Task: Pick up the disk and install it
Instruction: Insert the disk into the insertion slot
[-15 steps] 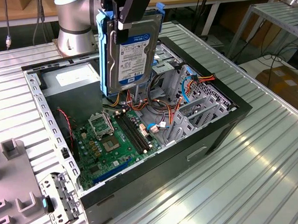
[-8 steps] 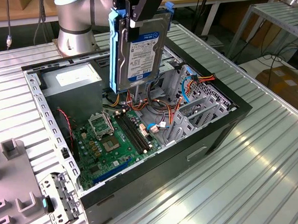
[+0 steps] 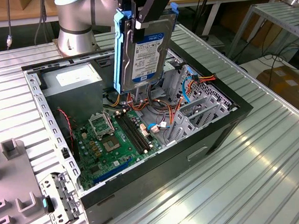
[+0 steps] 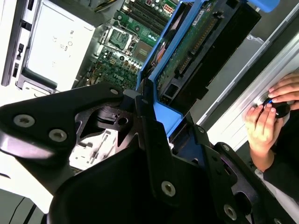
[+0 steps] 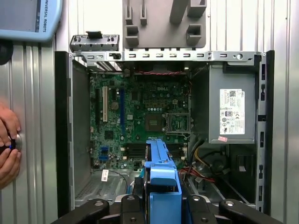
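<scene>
disk [image 3: 149,54] upright in gripper [image 3: 138,23], above open computer case [image 3: 225,130]

Top of disk [image 3: 149,52] behind claw [image 3: 137,17]

Bright, even overhead light fills the exterior view; the ribbed silver aluminium table [image 3: 258,186] throws back white glare streaks, and the open black computer case [image 3: 143,187] holds soft shadow along its inner walls. The flat dark-metal disk with blue plastic rails [image 3: 146,47] carries a dull sheen. In the second wrist view the grey metal power supply box [image 4: 56,46] washes out near white, while the black gripper [image 4: 161,116] sits dark and underexposed.
</scene>
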`<act>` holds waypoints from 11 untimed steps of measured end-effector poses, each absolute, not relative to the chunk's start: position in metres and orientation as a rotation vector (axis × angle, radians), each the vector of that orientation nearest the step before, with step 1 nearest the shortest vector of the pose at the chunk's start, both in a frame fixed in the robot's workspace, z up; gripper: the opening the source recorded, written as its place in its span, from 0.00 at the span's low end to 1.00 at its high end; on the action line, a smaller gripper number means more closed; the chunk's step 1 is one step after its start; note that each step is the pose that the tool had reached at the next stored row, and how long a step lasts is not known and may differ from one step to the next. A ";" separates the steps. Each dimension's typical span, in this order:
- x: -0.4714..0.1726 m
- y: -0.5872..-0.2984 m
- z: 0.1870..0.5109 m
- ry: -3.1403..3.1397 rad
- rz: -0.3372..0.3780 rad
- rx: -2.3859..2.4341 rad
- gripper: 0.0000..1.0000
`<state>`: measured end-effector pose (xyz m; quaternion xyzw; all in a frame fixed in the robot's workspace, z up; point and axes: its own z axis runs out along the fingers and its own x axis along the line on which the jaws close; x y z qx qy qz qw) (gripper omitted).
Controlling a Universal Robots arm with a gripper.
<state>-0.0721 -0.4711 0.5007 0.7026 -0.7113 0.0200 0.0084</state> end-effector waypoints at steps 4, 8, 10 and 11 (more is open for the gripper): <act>-0.071 -0.478 0.501 -2.223 0.063 2.196 0.37; -0.071 -0.485 0.501 -2.223 0.063 2.196 0.37; -0.071 -0.488 0.501 -2.223 0.063 2.196 0.37; -0.071 -0.490 0.501 -2.223 0.063 2.196 0.37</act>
